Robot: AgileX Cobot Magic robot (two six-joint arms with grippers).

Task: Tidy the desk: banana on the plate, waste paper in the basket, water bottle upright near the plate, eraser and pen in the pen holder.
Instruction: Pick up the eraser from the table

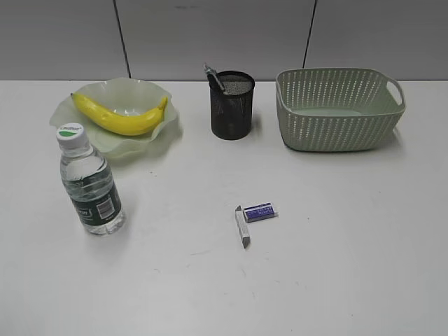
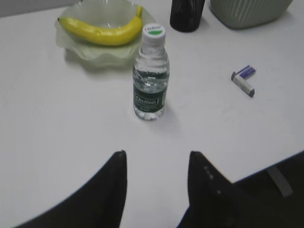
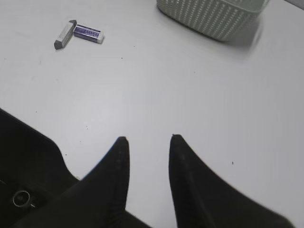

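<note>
- Black left fingers (image 2: pixel 156 159) stand parted with nothing between them, hanging above bare white surface (image 2: pixel 71 128) in the left wrist view.
- Black right fingers (image 3: pixel 148 142) are likewise spread and hold nothing, over an open stretch of the surface in the right wrist view.
- Just ahead of the left fingers, the water bottle (image 2: pixel 151 71) stands upright on the surface, white cap on top, dark green label around its middle.
- Beyond the bottle, the pale green plate (image 2: pixel 76 45) with its wavy rim sits near it but apart; the yellow banana (image 2: pixel 102 32) lies inside the plate, curved, dark tip toward the right.
- Ahead and to the left of the right fingers, the eraser (image 3: pixel 88 33), white with a blue-purple sleeve, lies flat on the surface; a small grey-and-white block (image 3: pixel 64 35) lies touching its end at an angle. What that block is, I cannot tell.
- In the exterior view the eraser (image 1: pixel 260 211) rests in the open middle of the surface, well apart from everything but the small block.
- Farther back, the black mesh pen holder (image 1: pixel 232 105) stands upright between plate and basket, with a pen (image 1: pixel 215 78) leaning inside it.
- Sage-green basket (image 1: pixel 340 108) sits at the far right of the surface; waste paper cannot be made out in it.
</note>
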